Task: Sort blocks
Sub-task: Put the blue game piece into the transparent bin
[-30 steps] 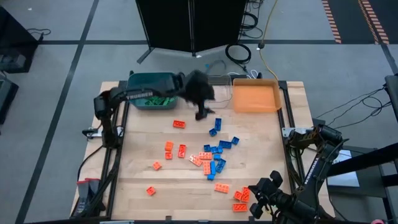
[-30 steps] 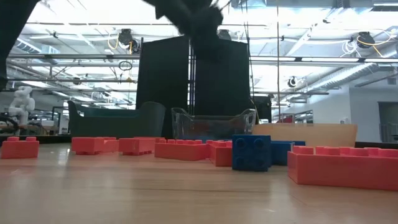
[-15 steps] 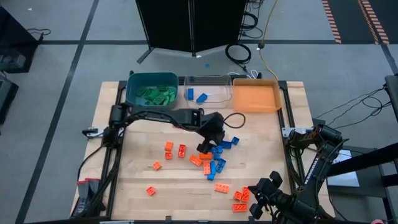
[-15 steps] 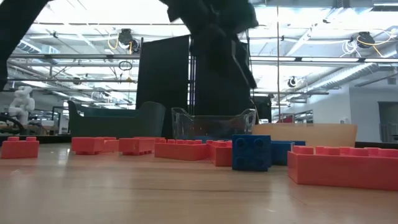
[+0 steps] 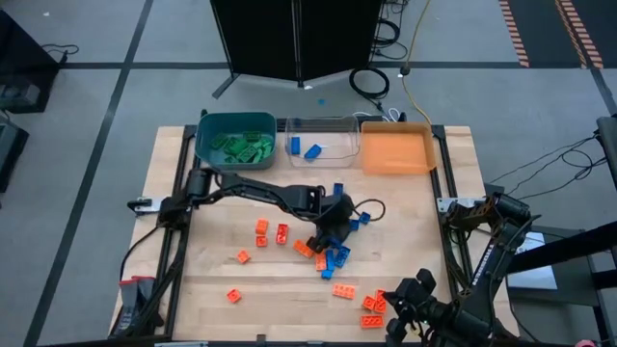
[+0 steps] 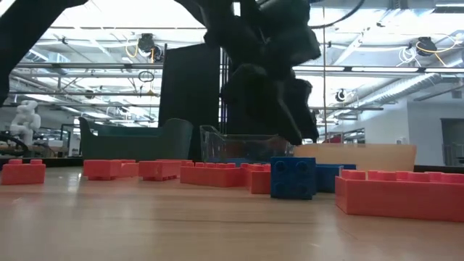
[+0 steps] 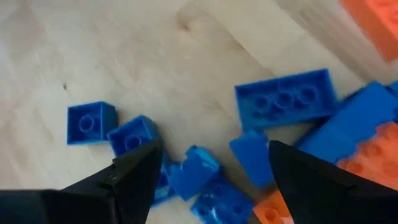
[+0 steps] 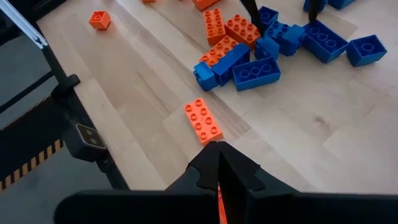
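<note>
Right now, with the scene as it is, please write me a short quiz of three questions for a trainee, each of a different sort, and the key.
1. True or false: the teal bin holds green blocks.
2. Multiple choice: the left hand is
A. over the orange bin
B. open, low over the blue blocks in the middle of the table
C. closed on an orange block
3. Fill in the missing word: the clear bin holds two blocks of the colour ____.

Key
1. True.
2. B; the left wrist view shows its fingers apart above the blue blocks.
3. Blue. The right hand waits shut at the table's near right corner.
</note>
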Robot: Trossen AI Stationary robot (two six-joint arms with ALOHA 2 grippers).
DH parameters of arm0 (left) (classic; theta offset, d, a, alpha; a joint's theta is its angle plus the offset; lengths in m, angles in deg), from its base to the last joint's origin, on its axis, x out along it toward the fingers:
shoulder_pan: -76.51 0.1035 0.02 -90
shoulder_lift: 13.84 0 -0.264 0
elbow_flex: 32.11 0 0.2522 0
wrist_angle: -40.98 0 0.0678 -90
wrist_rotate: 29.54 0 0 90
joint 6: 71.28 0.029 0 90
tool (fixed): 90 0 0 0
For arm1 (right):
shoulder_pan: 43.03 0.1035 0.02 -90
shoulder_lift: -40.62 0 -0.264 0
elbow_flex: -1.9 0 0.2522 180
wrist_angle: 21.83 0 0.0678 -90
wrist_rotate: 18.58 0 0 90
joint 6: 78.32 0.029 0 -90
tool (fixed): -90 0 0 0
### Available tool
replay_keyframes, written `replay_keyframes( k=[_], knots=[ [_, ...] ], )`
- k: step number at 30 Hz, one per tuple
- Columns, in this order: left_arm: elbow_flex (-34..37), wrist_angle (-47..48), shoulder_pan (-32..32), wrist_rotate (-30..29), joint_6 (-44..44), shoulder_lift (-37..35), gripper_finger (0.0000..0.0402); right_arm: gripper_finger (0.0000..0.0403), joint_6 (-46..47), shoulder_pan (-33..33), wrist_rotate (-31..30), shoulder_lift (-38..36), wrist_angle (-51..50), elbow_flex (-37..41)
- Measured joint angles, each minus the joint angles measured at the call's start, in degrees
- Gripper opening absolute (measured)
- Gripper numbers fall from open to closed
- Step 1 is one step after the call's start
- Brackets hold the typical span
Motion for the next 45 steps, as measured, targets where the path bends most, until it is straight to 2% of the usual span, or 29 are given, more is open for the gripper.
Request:
replay_keyframes(
  k=[5,11,22,27,32,38,45],
  knots=[
    [-0.1,-3.1,-0.4,-3.0,0.1,2.5,0.0296,0.0000,0.0,0.0,0.0,0.0,0.7,0.0],
    [-0.2,-2.3,0.6,-3.2,-0.2,2.6,0.0287,0.0000,0.0,0.0,0.0,0.0,1.8,0.0],
    [-0.1,2.2,2.2,-3.6,-11.3,1.6,0.0183,0.0000,0.0,0.0,0.0,0.0,2.6,0.0],
    [-2.2,3.9,1.9,-5.8,-18.5,-1.7,0.0158,0.0000,0.0,0.0,0.0,0.0,2.8,0.0],
    [-2.4,4.2,1.7,-9.5,-24.9,-4.2,0.0155,0.0000,-0.4,0.0,-0.2,0.0,3.0,0.0],
    [-2.3,7.9,1.3,-6.1,-28.1,-3.9,0.0159,0.0000,-0.6,0.1,0.0,0.7,3.0,0.0],
    [-2.3,8.9,-1.8,-5.8,-27.8,-3.6,0.0213,0.0000,-0.5,0.1,0.7,2.2,3.2,0.0]
  ],
)
